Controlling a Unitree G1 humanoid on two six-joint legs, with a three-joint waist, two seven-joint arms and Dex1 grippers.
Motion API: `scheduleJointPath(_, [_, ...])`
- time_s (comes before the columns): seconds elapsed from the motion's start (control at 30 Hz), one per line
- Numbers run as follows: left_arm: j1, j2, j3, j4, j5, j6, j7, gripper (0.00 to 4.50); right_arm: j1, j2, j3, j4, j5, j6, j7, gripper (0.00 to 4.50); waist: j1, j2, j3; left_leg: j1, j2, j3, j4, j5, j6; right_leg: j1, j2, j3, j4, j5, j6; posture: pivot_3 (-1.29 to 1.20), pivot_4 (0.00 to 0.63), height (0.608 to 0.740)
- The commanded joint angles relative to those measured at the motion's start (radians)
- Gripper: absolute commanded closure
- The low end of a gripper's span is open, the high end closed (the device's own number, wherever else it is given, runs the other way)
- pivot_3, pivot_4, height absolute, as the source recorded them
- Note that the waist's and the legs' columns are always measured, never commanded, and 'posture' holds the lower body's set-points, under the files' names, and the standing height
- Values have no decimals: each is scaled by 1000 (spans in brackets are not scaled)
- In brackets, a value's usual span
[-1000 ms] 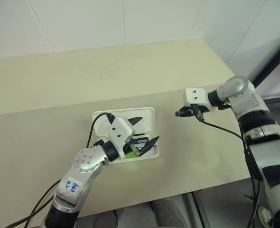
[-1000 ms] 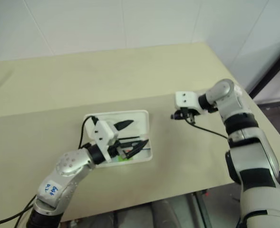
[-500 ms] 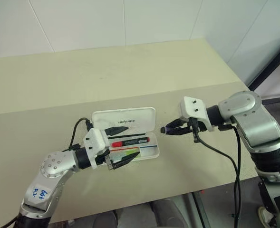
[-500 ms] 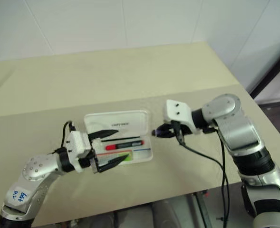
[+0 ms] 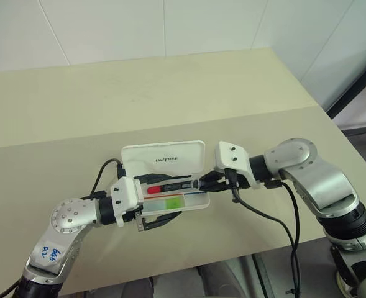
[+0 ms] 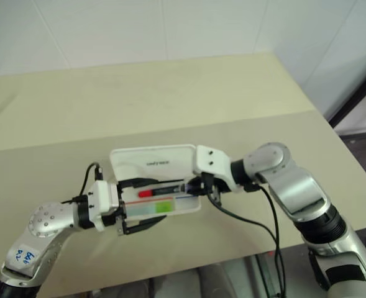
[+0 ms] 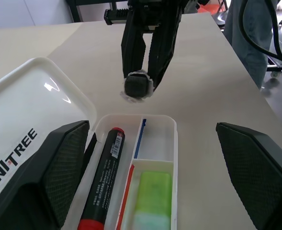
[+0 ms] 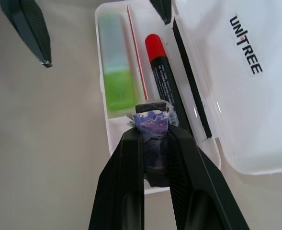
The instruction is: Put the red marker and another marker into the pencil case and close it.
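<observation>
My right claw (image 8: 152, 132) had swung in over the open pencil case (image 5: 170, 160), clenched on a small dark piece — my left claw (image 7: 150, 163) pulled back, jaws released. Red marker (image 7: 102, 179) and green block (image 7: 152, 194) lay just beyond it; closing remained.

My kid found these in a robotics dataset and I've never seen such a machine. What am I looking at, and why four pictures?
It is a two-armed humanoid robot. Two pictures come from cameras in its head looking down at a table; the other two from cameras on each wrist. On the table lies an open white pencil case. Inside are a red-capped marker and a short green block. The left end effector is open beside the case. The right end effector is shut on a small dark piece with purplish wrapping, held at the case's end.
</observation>
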State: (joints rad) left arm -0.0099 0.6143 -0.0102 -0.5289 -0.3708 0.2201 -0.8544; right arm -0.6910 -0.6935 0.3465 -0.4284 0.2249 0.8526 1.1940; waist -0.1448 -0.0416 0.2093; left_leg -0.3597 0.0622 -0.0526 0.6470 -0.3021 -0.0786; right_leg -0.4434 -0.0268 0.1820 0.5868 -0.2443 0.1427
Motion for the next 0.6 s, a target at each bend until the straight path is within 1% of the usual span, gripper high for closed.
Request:
scheduleJointPath(0.03, [20, 7, 5, -25, 0, -22, -2, 0, 9, 14, 40, -33, 8, 16, -36, 4159, 3, 0, 0, 0, 0, 0, 0, 0, 0, 0, 0, 0, 0, 0, 0, 0, 150, 740])
scheduleJointPath(0.23, [33, 6, 5, -51, -6, -10, 11, 0, 1, 8, 106, -8, -18, -26, -57, 4159, 6, 0, 0, 0, 0, 1, 1, 0, 0, 0, 0, 0, 0, 0, 0, 0, 150, 740])
scheduleJointPath(0.57, [41, 3, 5, -74, -5, -1, 37, 0, -12, 6, 134, 6, -20, -53, -48, 4159, 6, 0, 0, 0, 0, 1, 0, 0, 0, 0, 0, 0, 0, 0, 0, 0, 150, 740])
scheduleJointPath(0.6, [40, 3, 4, -75, -5, 0, 38, 0, -15, 9, 136, 11, -24, -59, -51, 3809, 6, 0, 0, 0, 0, 1, 0, 0, 0, 0, 0, 0, 0, 0, 0, 0, 150, 740])
